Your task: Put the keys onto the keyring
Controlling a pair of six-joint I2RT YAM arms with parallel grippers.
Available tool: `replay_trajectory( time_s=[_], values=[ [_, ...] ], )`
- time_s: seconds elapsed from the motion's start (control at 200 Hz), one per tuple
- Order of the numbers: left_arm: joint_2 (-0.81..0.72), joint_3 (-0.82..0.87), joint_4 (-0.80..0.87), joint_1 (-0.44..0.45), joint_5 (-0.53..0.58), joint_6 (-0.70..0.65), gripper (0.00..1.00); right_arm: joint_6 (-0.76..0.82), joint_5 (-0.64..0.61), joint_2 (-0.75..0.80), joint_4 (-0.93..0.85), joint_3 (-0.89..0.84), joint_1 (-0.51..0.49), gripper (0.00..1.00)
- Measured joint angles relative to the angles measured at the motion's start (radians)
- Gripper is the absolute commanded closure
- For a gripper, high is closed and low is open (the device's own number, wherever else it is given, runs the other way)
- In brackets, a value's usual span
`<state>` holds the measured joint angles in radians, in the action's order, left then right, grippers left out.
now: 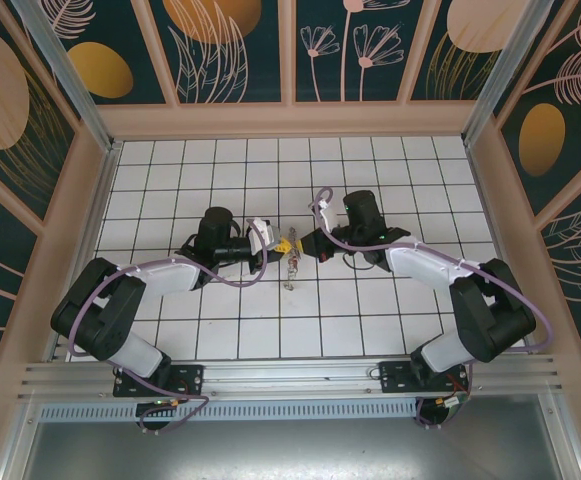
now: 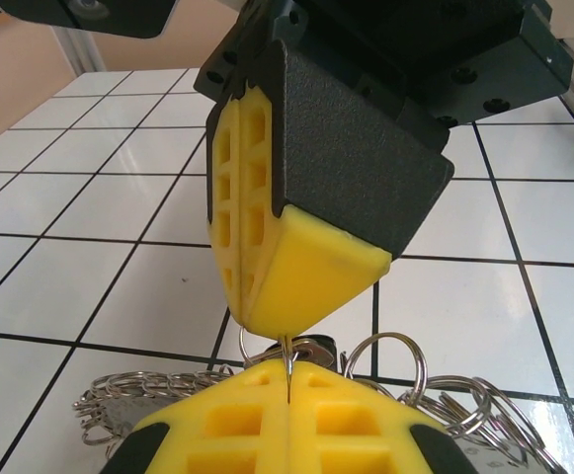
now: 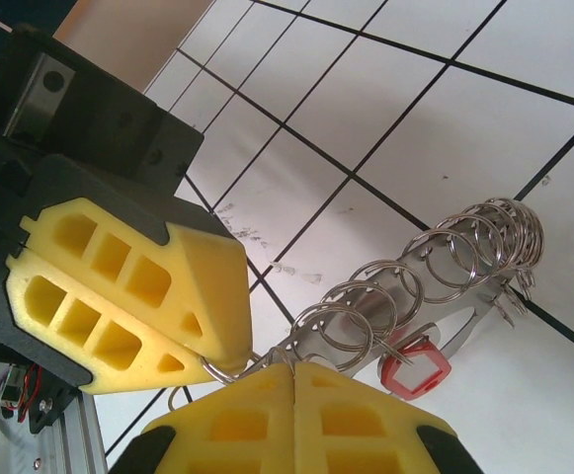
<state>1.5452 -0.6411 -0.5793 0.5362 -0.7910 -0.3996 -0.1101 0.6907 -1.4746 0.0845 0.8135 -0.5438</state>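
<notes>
The left gripper (image 2: pixel 288 385) is pressed together, with a thin wire of the keyring (image 3: pixel 435 267) caught in the crack between its yellow fingers. The right gripper (image 3: pixel 294 380) is pressed together too, and the ring wire comes out from its tip. The two grippers meet nose to nose above the middle of the counter (image 1: pixel 370 310), almost touching.

The white tiles around them are bare. Each arm has a purple cable (image 1: pixel 240 282) looped along it. Tall walls (image 1: pixel 230 40) painted with leaves and flowers stand around the counter.

From above, the keyring is just a small thin shape hanging down between the two grippers. The left wrist view shows the silver rings hanging above the tiles, under the fingers. The right wrist view shows the keyring best: it is a row of many small shiny loops on a flat metal bar, stretching away from the fingers. One key (image 3: pixel 415 370) with a red plastic head hangs under that row, close to the right gripper. I cannot tell if the far end of the keyring touches the counter.
</notes>
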Motion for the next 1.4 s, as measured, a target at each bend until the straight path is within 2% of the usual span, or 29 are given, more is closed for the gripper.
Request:
replay_trajectory(
  time_s=[0.841, 0.881, 0.936, 1.016, 1.246, 1.401],
  values=[
    [0.005, -0.067, 0.124, 0.001, -0.008, -0.008, 1.00, 0.006, -0.010, 0.035, -0.031, 0.000, 0.002, 1.00],
    [0.009, -0.079, 0.140, 0.001, -0.013, -0.008, 0.90, 0.006, -0.010, 0.035, -0.031, 0.001, 0.002, 1.00],
    [0.011, -0.090, 0.155, 0.001, -0.013, -0.008, 0.90, 0.006, -0.012, 0.035, -0.032, 0.001, 0.002, 1.00],
    [0.012, -0.098, 0.169, 0.001, -0.014, -0.009, 0.83, 0.006, -0.013, 0.037, -0.035, 0.001, 0.002, 1.00],
    [0.010, -0.122, 0.192, 0.001, -0.020, 0.001, 0.73, 0.005, -0.058, 0.078, -0.046, 0.001, 0.002, 1.00],
    [-0.044, -0.103, 0.158, 0.001, -0.014, 0.047, 0.66, -0.003, -0.102, 0.116, -0.048, -0.017, 0.003, 1.00]
  ],
)
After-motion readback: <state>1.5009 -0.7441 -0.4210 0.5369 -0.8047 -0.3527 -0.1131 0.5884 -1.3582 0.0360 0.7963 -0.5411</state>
